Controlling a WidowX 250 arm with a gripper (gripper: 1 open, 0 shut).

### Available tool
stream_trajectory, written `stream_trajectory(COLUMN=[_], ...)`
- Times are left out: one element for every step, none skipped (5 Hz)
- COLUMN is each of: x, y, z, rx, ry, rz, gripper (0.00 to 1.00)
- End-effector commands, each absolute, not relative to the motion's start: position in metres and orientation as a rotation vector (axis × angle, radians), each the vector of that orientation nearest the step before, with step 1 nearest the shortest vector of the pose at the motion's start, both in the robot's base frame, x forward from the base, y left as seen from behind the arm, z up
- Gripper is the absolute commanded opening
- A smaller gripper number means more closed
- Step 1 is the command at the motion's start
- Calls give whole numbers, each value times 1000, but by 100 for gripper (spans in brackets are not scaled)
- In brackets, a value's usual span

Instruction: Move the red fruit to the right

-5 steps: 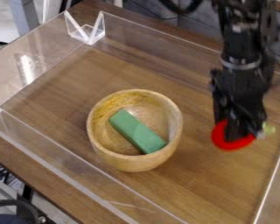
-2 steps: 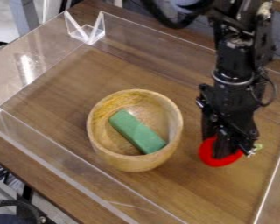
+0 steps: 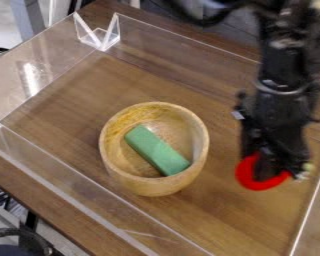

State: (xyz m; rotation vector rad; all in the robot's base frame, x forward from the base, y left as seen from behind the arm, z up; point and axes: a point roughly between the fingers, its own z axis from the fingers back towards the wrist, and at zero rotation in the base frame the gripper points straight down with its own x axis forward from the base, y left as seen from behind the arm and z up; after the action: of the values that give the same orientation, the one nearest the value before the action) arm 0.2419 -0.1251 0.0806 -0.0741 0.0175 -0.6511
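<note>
The red fruit [image 3: 264, 173] shows as a small bright-red round shape at the lower right of the wooden tray floor, partly covered by the black fingers above it. My gripper [image 3: 272, 160] points straight down from the black arm and is shut on the red fruit. It stands to the right of the wooden bowl [image 3: 153, 148]. Whether the fruit rests on the wood or hangs just above it I cannot tell.
The wooden bowl holds a green rectangular block [image 3: 157, 149]. Clear acrylic walls [image 3: 43, 60] ring the wooden tray, with the right wall close to the gripper. A clear folded stand [image 3: 96, 32] sits at the back left corner.
The gripper with the red fruit has shifted a little toward the front of the tray; the bowl and block have stayed put.
</note>
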Motion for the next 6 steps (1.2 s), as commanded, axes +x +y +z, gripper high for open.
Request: stream_trajectory(x=[263,250,241,251,257,253], y=[-135,-126,-114,-106,-103,-113], z=[85,79,73,73,71,79], rx=[-59,-40,5,33,50,73], ry=[-19,-19,-27,-46,-62,-81], rz=[-760,-833,-937,-954,-960,-893], gripper=[0,0,0,0,0,0])
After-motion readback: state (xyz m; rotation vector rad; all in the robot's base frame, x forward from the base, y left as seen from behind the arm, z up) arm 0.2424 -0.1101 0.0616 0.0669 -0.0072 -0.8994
